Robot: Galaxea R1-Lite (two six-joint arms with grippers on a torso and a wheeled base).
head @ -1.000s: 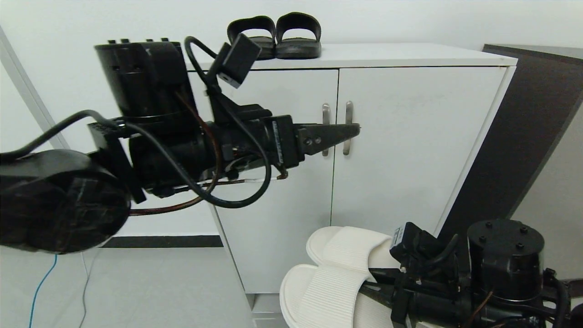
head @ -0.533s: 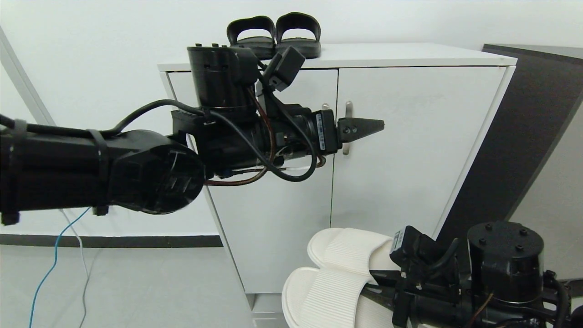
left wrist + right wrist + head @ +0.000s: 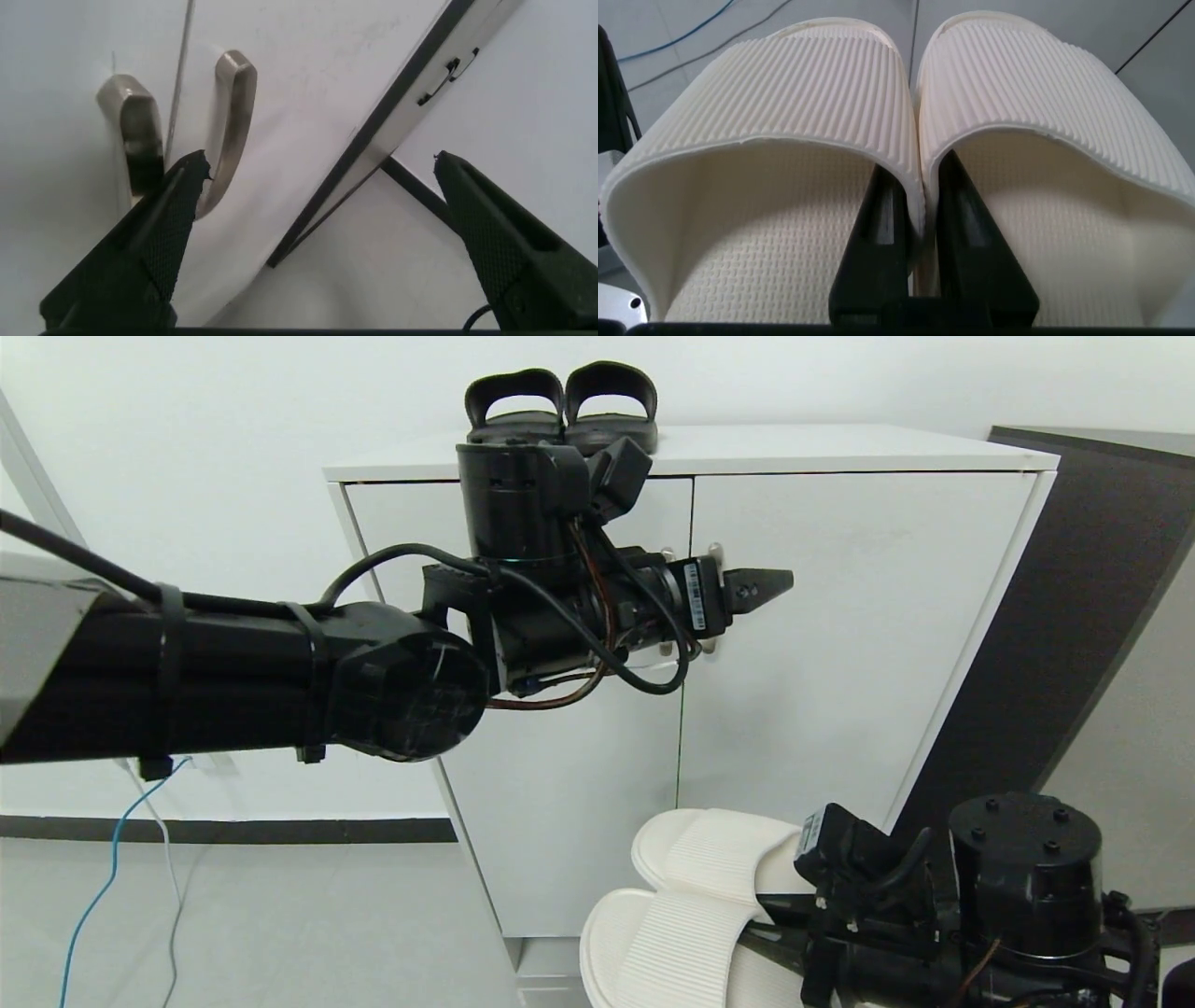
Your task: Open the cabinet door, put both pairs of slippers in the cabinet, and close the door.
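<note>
The white cabinet (image 3: 840,616) stands with both doors closed. Its two metal handles (image 3: 229,121) sit side by side at the door seam. My left gripper (image 3: 770,583) is held level just in front of the right door, next to the handles. In the left wrist view the left gripper (image 3: 320,161) is open, its fingers (image 3: 140,261) touching nothing. A black pair of slippers (image 3: 562,406) rests on the cabinet top. Low in front of the cabinet, my right gripper (image 3: 920,219) is shut on the white slippers (image 3: 686,896), pinching their two inner walls together.
A dark panel (image 3: 1074,616) leans along the cabinet's right side. A blue cable (image 3: 93,896) and a grey one trail over the floor at the left. A white wall (image 3: 187,429) stands behind the cabinet, with a dark skirting strip below.
My left arm has stretched forward, carrying its gripper from the handles to just right of them. The right arm and white slippers have hardly moved.
</note>
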